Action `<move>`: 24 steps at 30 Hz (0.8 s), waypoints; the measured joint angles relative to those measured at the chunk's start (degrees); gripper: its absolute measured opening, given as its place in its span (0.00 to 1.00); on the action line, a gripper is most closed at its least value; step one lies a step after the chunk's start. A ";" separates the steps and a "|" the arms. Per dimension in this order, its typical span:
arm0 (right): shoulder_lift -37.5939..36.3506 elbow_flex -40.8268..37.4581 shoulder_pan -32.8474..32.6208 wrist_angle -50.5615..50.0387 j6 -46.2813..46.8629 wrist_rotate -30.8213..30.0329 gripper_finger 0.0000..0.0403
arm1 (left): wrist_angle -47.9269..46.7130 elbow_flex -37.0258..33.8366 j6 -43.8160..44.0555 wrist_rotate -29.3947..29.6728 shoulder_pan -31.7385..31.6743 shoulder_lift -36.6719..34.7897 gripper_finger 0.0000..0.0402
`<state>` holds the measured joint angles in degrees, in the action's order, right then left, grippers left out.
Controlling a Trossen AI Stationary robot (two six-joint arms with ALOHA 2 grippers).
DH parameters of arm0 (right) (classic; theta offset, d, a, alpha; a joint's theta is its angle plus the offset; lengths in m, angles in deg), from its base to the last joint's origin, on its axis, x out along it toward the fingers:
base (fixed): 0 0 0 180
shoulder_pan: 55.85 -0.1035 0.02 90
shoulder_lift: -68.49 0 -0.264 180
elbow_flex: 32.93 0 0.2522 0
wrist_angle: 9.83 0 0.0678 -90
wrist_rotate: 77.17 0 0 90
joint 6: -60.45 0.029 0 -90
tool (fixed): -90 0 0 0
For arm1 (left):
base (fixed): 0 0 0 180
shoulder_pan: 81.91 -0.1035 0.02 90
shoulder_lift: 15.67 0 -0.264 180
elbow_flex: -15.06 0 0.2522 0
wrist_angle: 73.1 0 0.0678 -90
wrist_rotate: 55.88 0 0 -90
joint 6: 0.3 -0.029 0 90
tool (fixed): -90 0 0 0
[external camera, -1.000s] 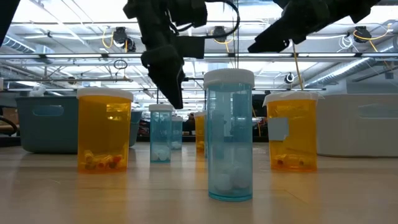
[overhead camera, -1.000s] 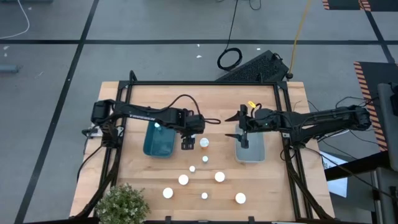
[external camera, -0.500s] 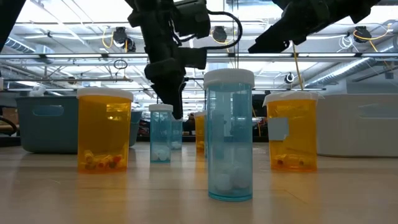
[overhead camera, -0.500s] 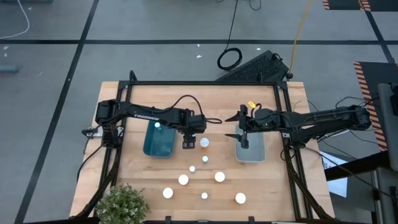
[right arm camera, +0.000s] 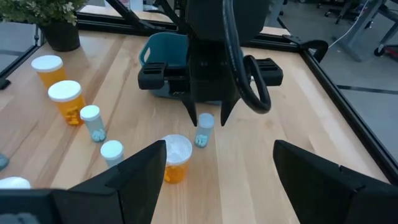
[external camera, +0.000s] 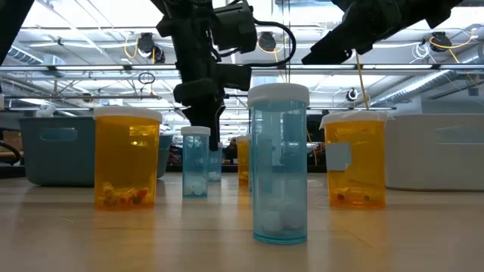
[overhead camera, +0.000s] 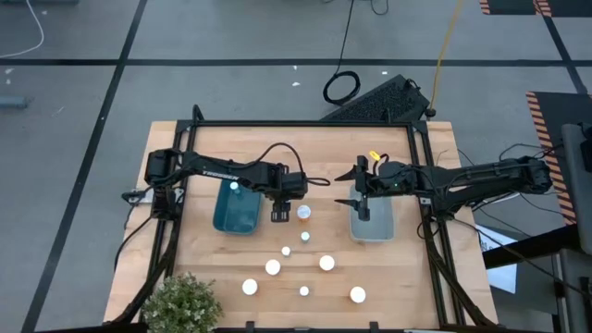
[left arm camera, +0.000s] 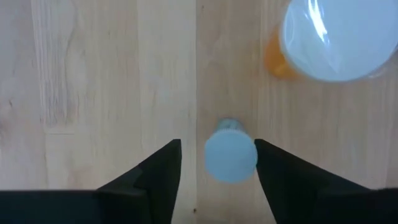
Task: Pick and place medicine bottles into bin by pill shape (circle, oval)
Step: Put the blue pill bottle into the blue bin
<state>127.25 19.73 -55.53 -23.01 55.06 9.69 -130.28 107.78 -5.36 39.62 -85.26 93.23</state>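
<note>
I've got the wooden table (overhead camera: 203, 153) under both arms. On it sit the teal bin (overhead camera: 236, 208) and, well to its right, the grey bin (overhead camera: 375, 222); what lies inside either I can't make out. A potted plant (overhead camera: 182, 305) sits near the table's front edge, below the teal bin, partly cut off in the high view.

My left hand (overhead camera: 279, 216) is just beside the teal bin's right edge, pointing down, fingers (left arm camera: 155, 180) spread apart with a small clear-blue bottle (left arm camera: 231, 155) standing upright between them, untouched on either side. An amber bottle (left arm camera: 329, 37) stands just next to it, its cap cut off by the wrist view's edge.

My right hand (overhead camera: 357, 199) hangs over the grey bin's left edge, fingers wide apart, nothing in them.

The other medicine bottles (overhead camera: 273, 267) stand scattered in front of the bins. No label or writing is readable on any of them; white round pills show in the nearest blue one (external camera: 278, 166).
</note>
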 joint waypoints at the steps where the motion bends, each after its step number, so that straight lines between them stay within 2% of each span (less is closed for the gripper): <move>1: 0.00 0.00 0.00 0.02 0.00 0.00 0.71 | 0.00 0.00 0.00 0.00 0.00 0.00 0.46; 15: 0.00 0.00 0.00 0.02 -0.02 0.00 0.71 | 0.00 0.00 0.26 -0.98 0.12 0.50 0.32; 24: 0.00 0.00 0.00 0.02 -0.26 0.00 0.71 | -3.11 0.00 0.46 -1.07 0.32 -1.13 0.33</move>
<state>127.25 19.73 -55.53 -22.99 54.80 9.69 -133.39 107.78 -4.90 38.55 -84.94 92.10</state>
